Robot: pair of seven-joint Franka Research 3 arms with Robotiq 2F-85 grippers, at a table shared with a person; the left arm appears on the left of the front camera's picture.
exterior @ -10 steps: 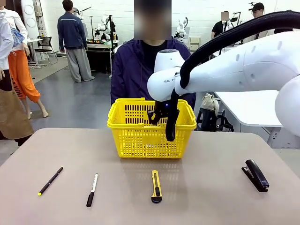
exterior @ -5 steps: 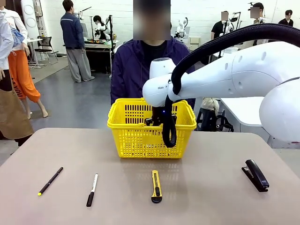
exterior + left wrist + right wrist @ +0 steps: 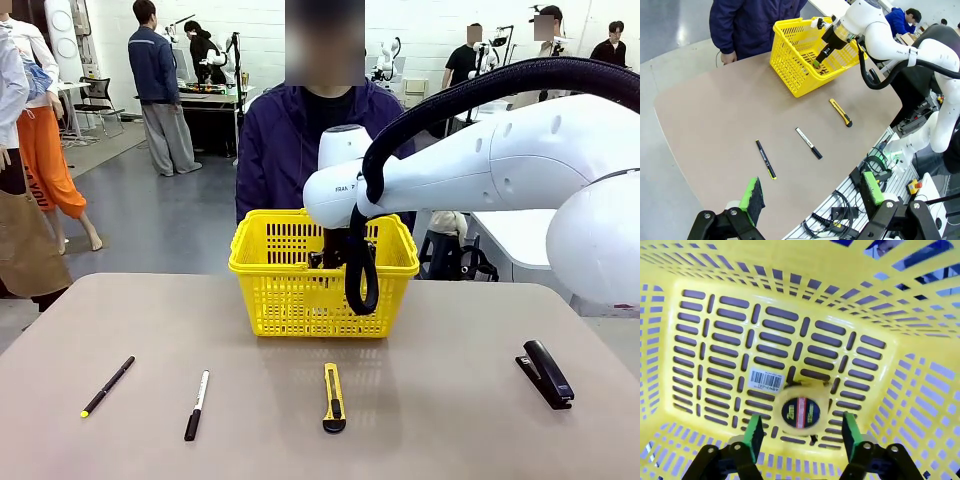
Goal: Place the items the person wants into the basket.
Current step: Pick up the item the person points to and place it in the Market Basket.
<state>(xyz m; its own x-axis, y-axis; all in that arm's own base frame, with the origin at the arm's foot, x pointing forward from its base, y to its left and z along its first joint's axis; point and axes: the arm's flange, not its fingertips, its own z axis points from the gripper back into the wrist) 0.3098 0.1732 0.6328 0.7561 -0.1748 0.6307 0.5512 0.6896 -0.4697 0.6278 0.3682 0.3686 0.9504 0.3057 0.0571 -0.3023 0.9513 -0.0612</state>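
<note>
My right gripper [image 3: 802, 436] hangs inside the yellow basket [image 3: 715, 305], its green pads [image 3: 754, 434] spread apart. The round yellow-and-black tape measure [image 3: 802, 412] is blurred between the pads, with a small gap on each side, above the basket floor. In the front view the right gripper [image 3: 343, 256] is sunk behind the rim of the basket [image 3: 290, 300]. The black pen [image 3: 108, 386] and the white marker [image 3: 197, 404] lie at the front left of the table. My left gripper [image 3: 812, 196] is open high above the table. The person [image 3: 300, 140] stands behind the basket.
A yellow-and-black utility knife [image 3: 334, 397] lies in front of the basket and a black stapler [image 3: 545, 373] at the right. The right arm's black cable loop [image 3: 360, 275] dangles over the basket's front wall. A barcode label [image 3: 766, 379] is stuck to the basket floor.
The right arm has shifted a little left and lowered deeper into the basket. Its fingers have spread, letting go of the tape measure. Pen, marker, knife and stapler lie as before.
</note>
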